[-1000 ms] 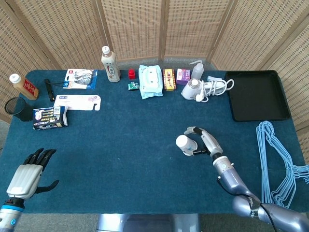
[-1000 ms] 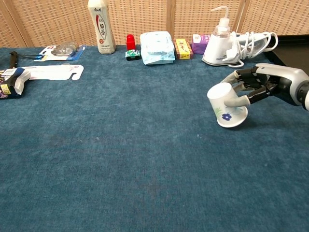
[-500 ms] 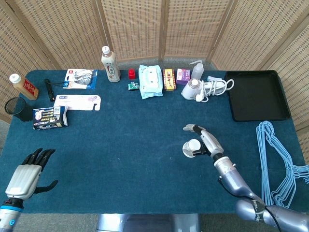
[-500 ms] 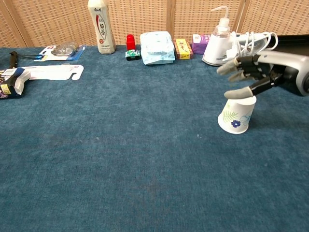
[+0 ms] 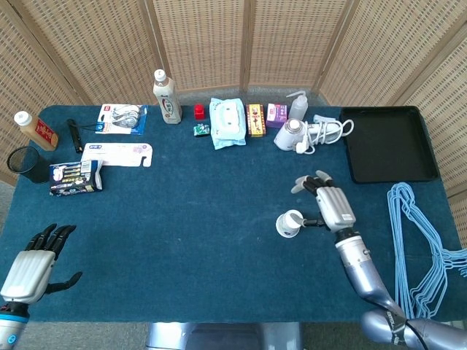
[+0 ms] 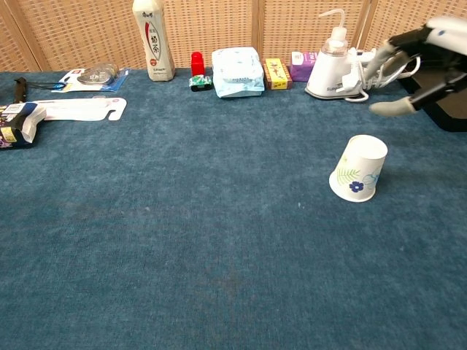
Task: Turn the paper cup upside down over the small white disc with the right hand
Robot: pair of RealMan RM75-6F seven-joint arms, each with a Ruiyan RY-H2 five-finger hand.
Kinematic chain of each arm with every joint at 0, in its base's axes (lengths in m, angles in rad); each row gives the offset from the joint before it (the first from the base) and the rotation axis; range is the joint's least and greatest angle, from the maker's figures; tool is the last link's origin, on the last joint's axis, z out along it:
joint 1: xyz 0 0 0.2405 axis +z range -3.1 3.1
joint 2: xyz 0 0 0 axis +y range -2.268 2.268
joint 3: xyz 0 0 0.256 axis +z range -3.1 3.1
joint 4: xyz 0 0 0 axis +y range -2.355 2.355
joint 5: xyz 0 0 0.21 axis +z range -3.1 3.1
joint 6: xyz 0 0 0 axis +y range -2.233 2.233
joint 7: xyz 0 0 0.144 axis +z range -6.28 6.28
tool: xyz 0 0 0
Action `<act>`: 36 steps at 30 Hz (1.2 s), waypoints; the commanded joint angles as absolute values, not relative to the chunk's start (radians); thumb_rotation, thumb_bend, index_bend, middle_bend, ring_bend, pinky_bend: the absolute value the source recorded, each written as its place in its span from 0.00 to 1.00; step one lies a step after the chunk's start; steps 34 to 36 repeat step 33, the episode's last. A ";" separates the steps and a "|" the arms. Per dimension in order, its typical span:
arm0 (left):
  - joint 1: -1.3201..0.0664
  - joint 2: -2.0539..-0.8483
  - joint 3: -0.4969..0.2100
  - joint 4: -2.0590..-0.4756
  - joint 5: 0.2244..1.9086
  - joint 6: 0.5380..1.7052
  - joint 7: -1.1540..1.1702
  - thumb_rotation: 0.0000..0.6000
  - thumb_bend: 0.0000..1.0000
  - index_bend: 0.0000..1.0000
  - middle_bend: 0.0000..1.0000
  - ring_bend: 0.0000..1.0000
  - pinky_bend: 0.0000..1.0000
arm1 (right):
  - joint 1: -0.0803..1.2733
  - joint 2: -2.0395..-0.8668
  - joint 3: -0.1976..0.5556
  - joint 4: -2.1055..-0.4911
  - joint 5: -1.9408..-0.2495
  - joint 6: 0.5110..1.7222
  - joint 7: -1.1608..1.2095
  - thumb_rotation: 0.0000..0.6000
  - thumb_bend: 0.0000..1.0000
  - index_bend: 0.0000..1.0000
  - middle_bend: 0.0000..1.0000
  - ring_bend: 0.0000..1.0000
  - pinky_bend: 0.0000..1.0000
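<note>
The white paper cup with blue flower and green leaf print (image 6: 357,167) is sitting upside down on the blue-carpeted bench (image 5: 197,219), right of centre; the small white disc is hidden, presumably beneath it. The right hand (image 5: 332,205) is hovering just beside and above the cup, fingers (image 6: 390,108) spread wide and holding nothing. Judging by this, the step in hand is letting go cleanly: lifting straight up and back so no fingertip clips the cup. Open carpet is lying all around the cup; the black tray (image 5: 384,143) and blue wire hangers (image 5: 416,240) are sitting well apart. The left hand (image 5: 31,266) is resting open near the front-left edge.
</note>
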State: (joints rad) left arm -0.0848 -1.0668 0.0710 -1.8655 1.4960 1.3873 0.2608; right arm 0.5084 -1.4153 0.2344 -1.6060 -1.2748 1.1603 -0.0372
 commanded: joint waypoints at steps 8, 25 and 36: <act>-0.063 -1.075 0.070 -1.836 1.520 1.431 0.237 0.65 0.23 0.07 0.13 0.06 0.13 | 0.371 -1.328 0.137 -1.683 -1.311 1.345 -0.274 0.90 0.27 0.43 0.31 0.29 0.18; -0.029 -1.088 0.069 -1.802 1.581 1.501 0.198 0.64 0.23 0.07 0.13 0.06 0.13 | 0.217 -1.239 0.070 -1.799 -1.328 1.489 -0.344 0.90 0.27 0.45 0.31 0.29 0.16; -0.039 -1.098 0.063 -1.802 1.586 1.483 0.206 0.65 0.23 0.06 0.13 0.06 0.13 | 0.191 -1.229 0.072 -1.807 -1.325 1.501 -0.360 0.90 0.27 0.45 0.31 0.29 0.16</act>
